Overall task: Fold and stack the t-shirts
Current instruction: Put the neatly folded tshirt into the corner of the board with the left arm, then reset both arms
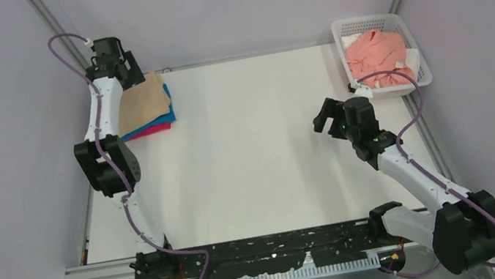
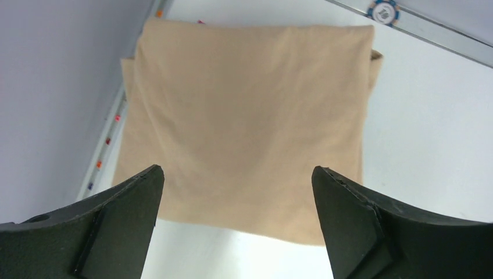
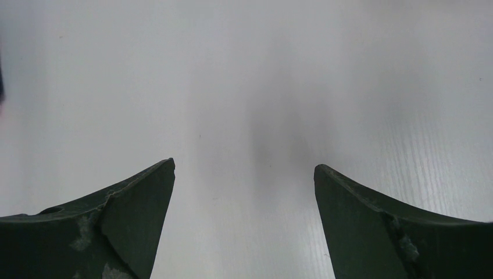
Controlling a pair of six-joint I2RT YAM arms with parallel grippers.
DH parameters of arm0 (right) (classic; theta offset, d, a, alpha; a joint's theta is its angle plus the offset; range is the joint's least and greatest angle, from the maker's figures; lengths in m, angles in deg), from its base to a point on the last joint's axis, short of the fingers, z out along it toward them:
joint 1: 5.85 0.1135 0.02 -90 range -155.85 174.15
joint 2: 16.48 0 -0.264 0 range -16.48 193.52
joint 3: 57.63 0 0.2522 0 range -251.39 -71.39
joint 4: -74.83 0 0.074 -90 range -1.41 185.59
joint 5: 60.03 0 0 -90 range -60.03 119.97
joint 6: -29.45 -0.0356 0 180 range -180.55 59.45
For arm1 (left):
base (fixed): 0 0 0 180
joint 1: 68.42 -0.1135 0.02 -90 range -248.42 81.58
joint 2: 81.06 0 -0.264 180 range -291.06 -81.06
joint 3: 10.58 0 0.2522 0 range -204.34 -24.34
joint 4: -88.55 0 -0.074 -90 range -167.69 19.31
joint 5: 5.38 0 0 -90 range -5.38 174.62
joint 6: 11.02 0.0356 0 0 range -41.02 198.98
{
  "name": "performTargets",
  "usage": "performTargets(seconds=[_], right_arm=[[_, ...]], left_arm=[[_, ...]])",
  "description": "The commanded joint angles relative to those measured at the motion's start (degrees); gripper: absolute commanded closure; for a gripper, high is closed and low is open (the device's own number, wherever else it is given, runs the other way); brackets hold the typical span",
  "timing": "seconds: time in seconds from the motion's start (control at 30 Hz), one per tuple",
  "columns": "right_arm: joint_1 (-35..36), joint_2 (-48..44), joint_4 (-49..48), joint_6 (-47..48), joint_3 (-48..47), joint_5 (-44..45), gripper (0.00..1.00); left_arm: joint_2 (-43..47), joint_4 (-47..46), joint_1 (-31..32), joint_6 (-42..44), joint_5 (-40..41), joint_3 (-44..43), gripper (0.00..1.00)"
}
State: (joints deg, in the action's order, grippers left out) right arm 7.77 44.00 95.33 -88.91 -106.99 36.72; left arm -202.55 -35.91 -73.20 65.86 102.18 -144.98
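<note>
three shirts lay folded in one stack at the upper left of the top view, on the white table (image 1: 253,146) near its far left corner. the tan-beige shirt (image 1: 143,105) was on top, the bright blue shirt (image 1: 168,114) showed as an edge beneath it, and the magenta-red shirt (image 1: 160,129) showed as an edge at the bottom. your left gripper (image 1: 133,73) stood over the far edge of that stack. in the left wrist view its jaws were spread wide with nothing between them, and the tan-beige shirt filled the upper middle of the frame, smooth and roughly square. the fourth, the salmon pink shirt (image 1: 379,51), lay crumpled in the white mesh basket (image 1: 360,22) at the upper right of the top view. your right gripper (image 1: 327,119) hung right of centre, below and left of the basket and apart from it. in the right wrist view its jaws were spread and empty, with only bare table surface between the fingers (image 3: 134,221).
</note>
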Motion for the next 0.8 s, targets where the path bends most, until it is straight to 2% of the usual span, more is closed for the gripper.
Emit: performTargets(seconds=[0.0,0.23,0.37,0.57,0.7,0.77], right_arm=[[-0.2,-2.5,-0.8,-0.3,-0.5,0.0,0.05],[-0.2,-7.5,0.4,-1.9,2.4,1.7,0.05],[-0.1,-10.5,0.8,-2.8,4.0,2.7,0.05],[-0.2,-14.9,4.5,-2.2,6.3,6.0,0.05],[-0.2,-19.1,4.9,-1.7,8.7,8.7,0.05],[-0.2,-21.1,4.4,-1.9,9.8,9.9,0.05]], left_arm=[[11.5,-5.0,1.2,-6.5,-8.1,7.7,0.0],[36.9,-23.2,8.3,-13.8,-9.9,44.9,0.0],[52.3,-29.3,13.9,-19.5,-9.2,63.2,0.0],[70.3,-30.1,27.0,-16.4,-3.3,81.1,0.01],[80.9,-32.6,28.8,-18.9,-5.0,93.0,0.01],[84.8,-32.8,28.8,-18.8,-4.2,95.9,0.0]])
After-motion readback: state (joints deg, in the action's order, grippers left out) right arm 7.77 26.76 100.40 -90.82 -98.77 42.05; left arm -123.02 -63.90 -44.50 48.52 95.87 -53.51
